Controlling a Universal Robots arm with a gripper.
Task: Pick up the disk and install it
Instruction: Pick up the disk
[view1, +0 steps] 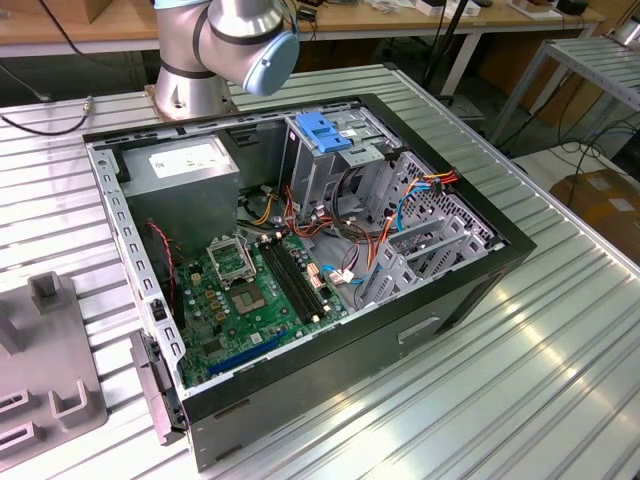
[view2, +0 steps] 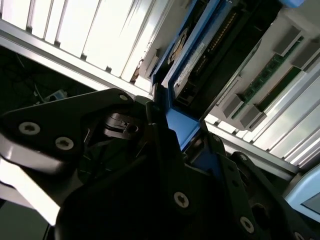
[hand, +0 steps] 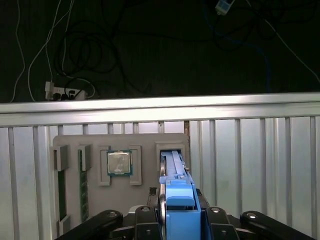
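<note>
The disk stands on edge in a slot of the grey fixture tray, its blue carrier rail facing the camera. My gripper is shut on that blue rail, one black finger on each side. In the second wrist view the disk shows its edge with a connector and a white label, and its blue rail runs down into the gripper. I cannot tell whether the disk has left the slot. The open computer case lies on the slatted table.
The tray also holds a processor and memory sticks. Inside the case are a drive cage with a blue handle, a grey power supply, the motherboard and loose cables. The arm's base stands behind the case.
</note>
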